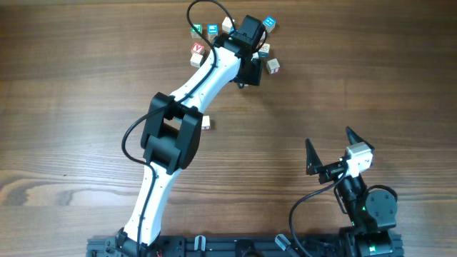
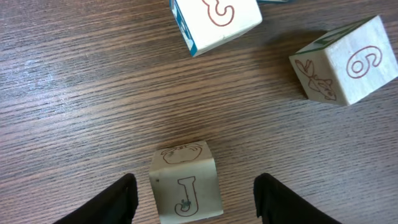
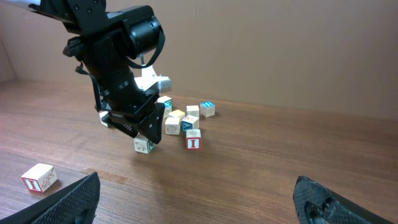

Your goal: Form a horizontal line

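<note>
No line is formed yet. The cubes point(image 1: 273, 66) lie loose at the far middle of the bench point(image 1: 71, 107), with one stray point(image 1: 206, 123) nearer, beside the left arm's elbow. The left tool point(image 2: 194, 199) hangs over the cluster with its fingers apart, straddling the J cube point(image 2: 185, 183). Neither finger touches it, and it sits a little closer to the finger on the left of the wrist view, its faces slightly off square to the jaws. It lies right between them, so closing should catch it, I judge, perhaps with a small twist. The right tool point(image 1: 330, 143) is also spread wide and holds nothing. It sits at the near right, well apart from every cube, so the left arm is plainly nearer. Readable marks are a reddish-brown J under an outline drawing, the 3 cube point(image 2: 214, 18) with a blue-edged side, the 6 cube point(image 2: 345, 59) with a small plane drawing, a red I cube point(image 3: 193, 142), and seemingly a red V cube point(image 1: 197, 50). No brand shows.
</note>
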You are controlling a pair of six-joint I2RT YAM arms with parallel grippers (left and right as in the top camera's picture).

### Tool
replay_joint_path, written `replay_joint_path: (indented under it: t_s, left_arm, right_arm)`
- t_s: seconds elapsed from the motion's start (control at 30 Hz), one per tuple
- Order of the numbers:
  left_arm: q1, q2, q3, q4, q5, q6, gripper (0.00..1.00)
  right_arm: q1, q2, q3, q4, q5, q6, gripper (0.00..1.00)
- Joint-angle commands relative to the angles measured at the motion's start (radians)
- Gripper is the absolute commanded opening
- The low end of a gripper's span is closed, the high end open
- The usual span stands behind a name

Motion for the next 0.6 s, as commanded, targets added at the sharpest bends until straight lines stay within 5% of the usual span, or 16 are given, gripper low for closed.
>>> replay_joint_path:
  t_s: [0.0, 0.57]
  left_arm:
    - [0.000, 0.011, -0.001, 0.002, -0.021, -0.064, 0.60]
    - [0.003, 0.011, -0.063, 0.104, -0.056, -0.103, 0.48]
  right_arm:
    - [-0.005, -0.004, -0.001, 0.003, -0.013, -0.010, 1.00]
    - [-0.005, -0.004, -0.001, 0.003, -0.013, -0.010, 1.00]
